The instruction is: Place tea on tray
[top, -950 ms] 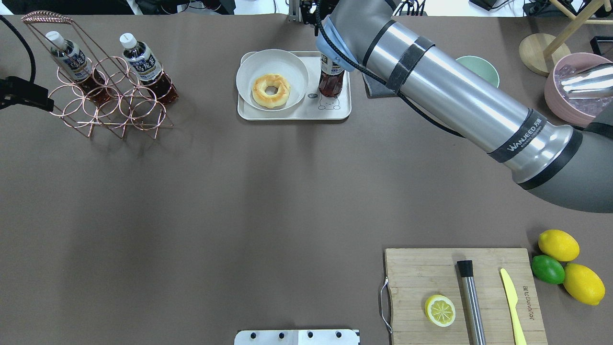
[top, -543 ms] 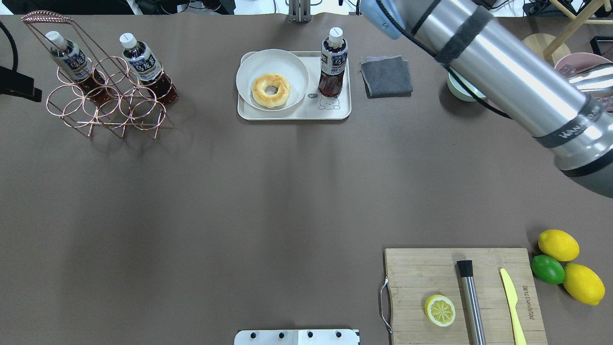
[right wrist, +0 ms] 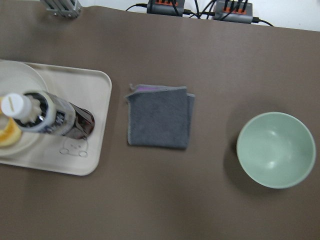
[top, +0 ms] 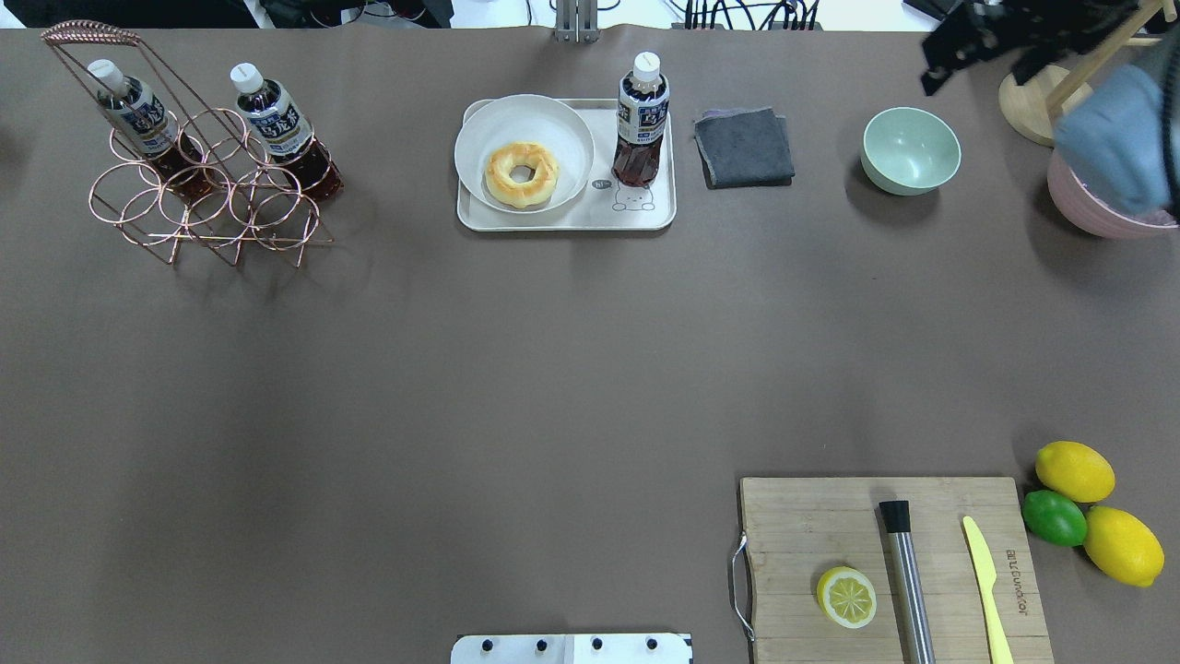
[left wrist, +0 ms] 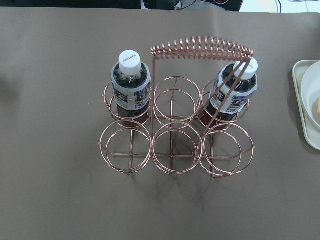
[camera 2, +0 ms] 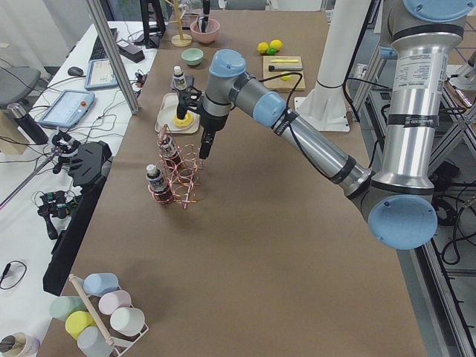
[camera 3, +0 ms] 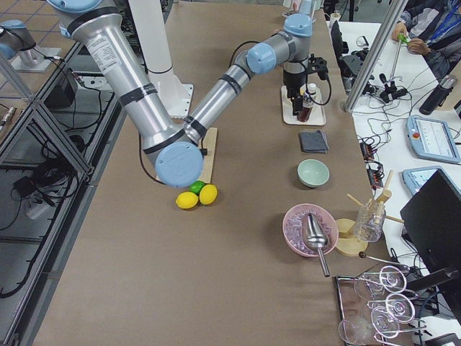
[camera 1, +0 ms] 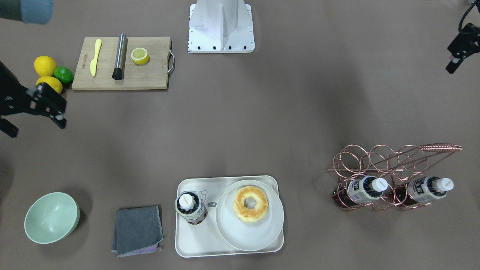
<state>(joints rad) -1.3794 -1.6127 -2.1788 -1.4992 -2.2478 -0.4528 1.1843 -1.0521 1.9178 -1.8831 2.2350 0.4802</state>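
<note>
Your tea [top: 639,120] stands upright with its white cap on, at the right end of the tray [top: 572,218] as the overhead view shows it, and nothing grips it. Taking clock directions from the tea in that view, the bear drawing [top: 633,198] sits just at 6 o'clock on the tray floor. The round plate [top: 489,129] lies just beside the bottle at 9 o'clock and carries a doughnut [top: 522,173]. Off the tray at 3 o'clock you see a folded grey cloth [top: 744,146], and farther along the same line a pale green bowl [top: 911,149]. Well away at 9 o'clock the copper wire rack [top: 207,203] holds two matching bottles [top: 138,115] in its back rings. Far off at 5 o'clock the cutting board [top: 811,526] carries a half lemon [top: 846,597], a steel rod [top: 908,590] and a yellow knife [top: 986,581], with two lemons [top: 1074,470] and a lime [top: 1054,517] just beside its right edge. In the front-facing view the right gripper [camera 1: 33,123] hangs at the left edge, at 10 o'clock from the tea, well apart from it, its fingers spread wide over bare table. The left gripper [camera 1: 458,50] shows in the upper right corner there, at 2 o'clock, and its fingers are wide apart.
</note>
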